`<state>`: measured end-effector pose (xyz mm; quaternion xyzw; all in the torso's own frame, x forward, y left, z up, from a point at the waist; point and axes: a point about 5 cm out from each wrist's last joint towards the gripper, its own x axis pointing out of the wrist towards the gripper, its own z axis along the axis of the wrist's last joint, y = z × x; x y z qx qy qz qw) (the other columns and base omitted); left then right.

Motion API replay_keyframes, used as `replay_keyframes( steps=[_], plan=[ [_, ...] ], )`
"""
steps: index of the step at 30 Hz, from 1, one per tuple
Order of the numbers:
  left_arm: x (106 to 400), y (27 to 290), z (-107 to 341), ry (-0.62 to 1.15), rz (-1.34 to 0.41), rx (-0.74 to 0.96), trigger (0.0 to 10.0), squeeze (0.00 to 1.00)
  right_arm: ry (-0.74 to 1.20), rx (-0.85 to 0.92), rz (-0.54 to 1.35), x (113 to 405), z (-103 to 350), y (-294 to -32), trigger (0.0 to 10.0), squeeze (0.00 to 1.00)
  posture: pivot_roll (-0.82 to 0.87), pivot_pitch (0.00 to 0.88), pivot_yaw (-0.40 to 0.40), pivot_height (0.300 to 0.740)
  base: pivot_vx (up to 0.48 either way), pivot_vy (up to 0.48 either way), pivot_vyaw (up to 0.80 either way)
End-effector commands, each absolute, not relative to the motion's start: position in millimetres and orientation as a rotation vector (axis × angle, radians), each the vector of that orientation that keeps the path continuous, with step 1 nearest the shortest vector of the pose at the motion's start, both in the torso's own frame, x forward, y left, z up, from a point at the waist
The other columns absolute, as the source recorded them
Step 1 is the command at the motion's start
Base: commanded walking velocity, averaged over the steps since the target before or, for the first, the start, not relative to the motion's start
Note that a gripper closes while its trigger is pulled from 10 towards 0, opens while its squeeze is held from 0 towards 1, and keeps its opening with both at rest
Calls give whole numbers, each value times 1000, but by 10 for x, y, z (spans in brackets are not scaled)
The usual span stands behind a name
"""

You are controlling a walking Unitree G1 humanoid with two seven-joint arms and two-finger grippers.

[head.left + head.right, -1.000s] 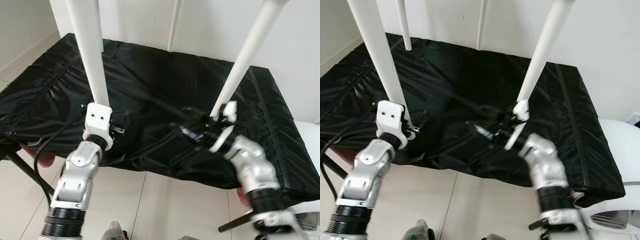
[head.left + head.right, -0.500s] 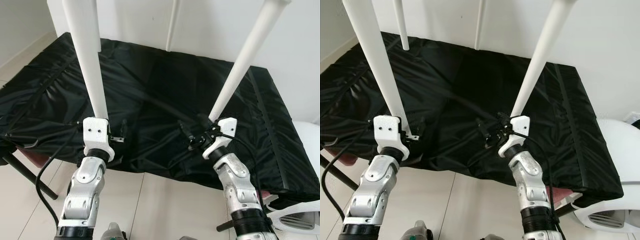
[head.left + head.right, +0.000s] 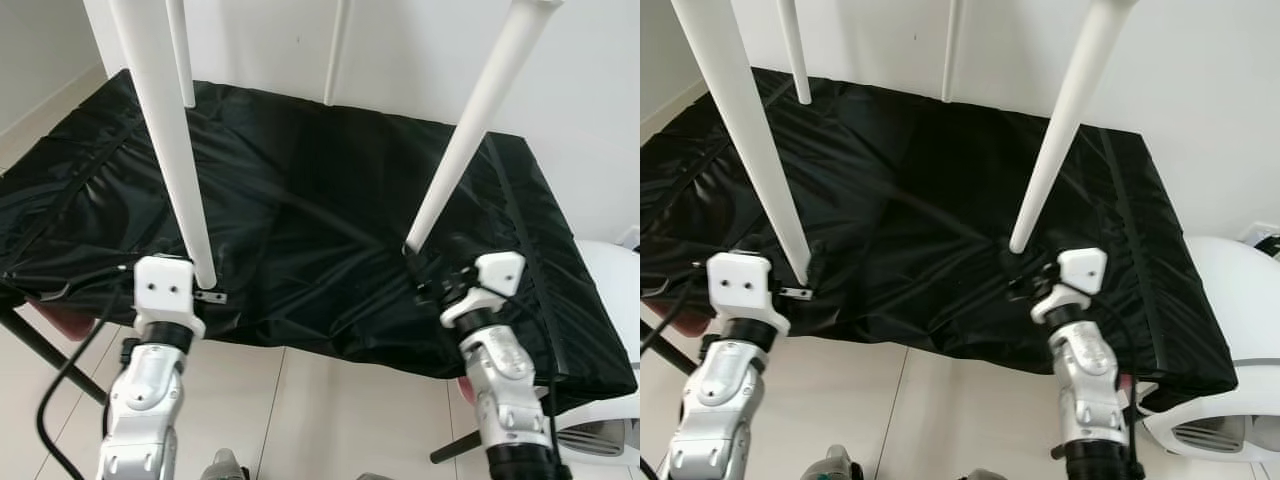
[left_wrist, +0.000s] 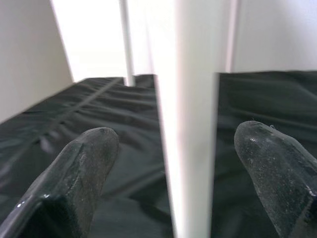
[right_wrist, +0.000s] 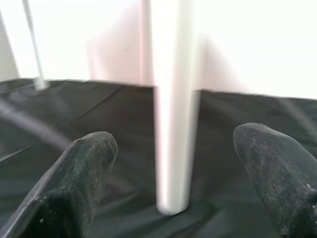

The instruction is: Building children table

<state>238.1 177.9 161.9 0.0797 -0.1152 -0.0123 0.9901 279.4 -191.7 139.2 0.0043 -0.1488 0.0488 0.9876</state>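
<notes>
Evidently the children's table stood on the black cover (image 3: pixel 330 230), its white legs (image 3: pixel 165 140) rising. Both the left gripper (image 4: pixel 173 163) and right gripper (image 5: pixel 171 163) gaped, holding nothing, each with a leg at twelve o'clock. Centring before closing seemed wise.

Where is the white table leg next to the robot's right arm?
The white table leg stands on the right of the black cover, slanting up toward the wall, its foot just beyond the open right gripper.
</notes>
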Motion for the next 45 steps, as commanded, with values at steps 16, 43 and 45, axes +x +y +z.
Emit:
replay_keyframes(
  steps=[16, 43, 45],
  plan=[
    [2561, 2005, 1653, -212, 196, 168, 10000, 0, -273, 39, 68, 3247, 1417, -2012, 10000, 0, 43, 0, -99, 740, 0, 0, 0],
    [2705, 1986, 1680, -137, 274, 190, 10000, 0, -233, 73, 180, 3833, 1706, -1887, 2549, 0, 72, 18, -92, 740, 0, 0, 0],
    [2729, 2005, 1690, -135, 288, 200, 10000, 0, -238, 86, 190, 3840, 1716, -1867, 39, 0, 72, 18, -92, 740, 0, 0, 0]
  ],
)
